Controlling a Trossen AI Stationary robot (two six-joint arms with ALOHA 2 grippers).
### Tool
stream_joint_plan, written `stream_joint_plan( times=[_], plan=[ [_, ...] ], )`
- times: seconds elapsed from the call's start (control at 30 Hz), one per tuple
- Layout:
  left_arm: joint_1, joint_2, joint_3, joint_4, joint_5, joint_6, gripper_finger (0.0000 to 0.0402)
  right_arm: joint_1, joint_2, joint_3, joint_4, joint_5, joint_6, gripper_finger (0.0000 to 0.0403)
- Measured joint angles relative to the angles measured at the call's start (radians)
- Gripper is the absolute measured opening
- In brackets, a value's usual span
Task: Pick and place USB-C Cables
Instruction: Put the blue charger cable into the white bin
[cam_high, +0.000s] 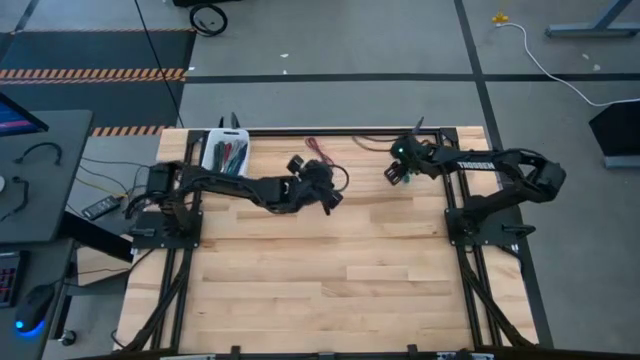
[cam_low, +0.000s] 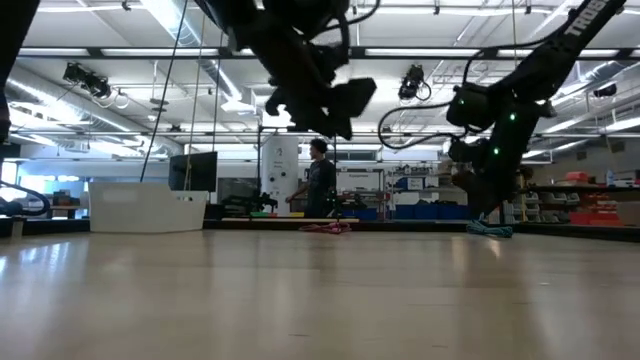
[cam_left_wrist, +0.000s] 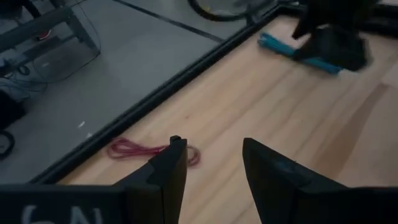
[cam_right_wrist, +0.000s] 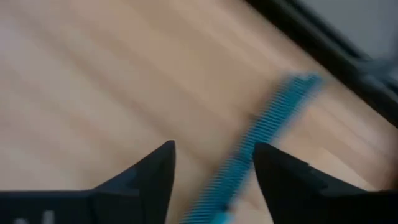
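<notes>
A teal cable bundle (cam_right_wrist: 267, 127) lies flat on the wood near the table's far edge, also visible in the low view (cam_low: 490, 230) and the left wrist view (cam_left_wrist: 298, 53). My right gripper (cam_right_wrist: 214, 149) (cam_high: 396, 175) hovers open just above it, with the bundle running close by one finger. A maroon cable (cam_left_wrist: 130, 149) (cam_high: 320, 150) lies loose by the far rail. My left gripper (cam_left_wrist: 211, 146) (cam_high: 325, 190) is open and raised over the table (cam_low: 330, 110), a little short of the maroon cable. More cables lie in a white tray (cam_high: 225, 150).
The white tray (cam_low: 150, 210) stands at the table's far left corner. A black rail (cam_left_wrist: 155, 93) runs along the far edge. The near half of the wooden table (cam_high: 320, 290) is bare. A person (cam_low: 320, 180) stands far off in the room behind.
</notes>
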Motion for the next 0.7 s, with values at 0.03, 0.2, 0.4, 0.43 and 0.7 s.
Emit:
stream_joint_plan(
  times=[0.03,0.2,0.4,0.43,0.7],
  plan=[
    [-0.002,0.015,0.0,0.02,0.0,-0.001,0.0162,-0.013,0.009,-0.011,0.03,0.035,0.012,0.0235],
    [0.008,0.054,0.0,0.04,-0.017,-0.002,0.0161,-0.064,0.048,-0.066,0.106,0.079,0.07,0.0264],
    [0.006,0.061,0.001,0.032,-0.012,-0.004,0.0154,-0.046,0.105,-0.068,0.15,0.121,0.07,0.0216],
    [0.003,0.061,0.001,0.03,-0.012,-0.004,0.0153,-0.041,0.116,-0.064,0.151,0.128,0.069,0.02],
    [-0.008,0.061,0.001,0.024,-0.014,-0.004,0.0142,-0.009,0.147,-0.057,0.13,0.056,0.024,0.0048]
  ],
)
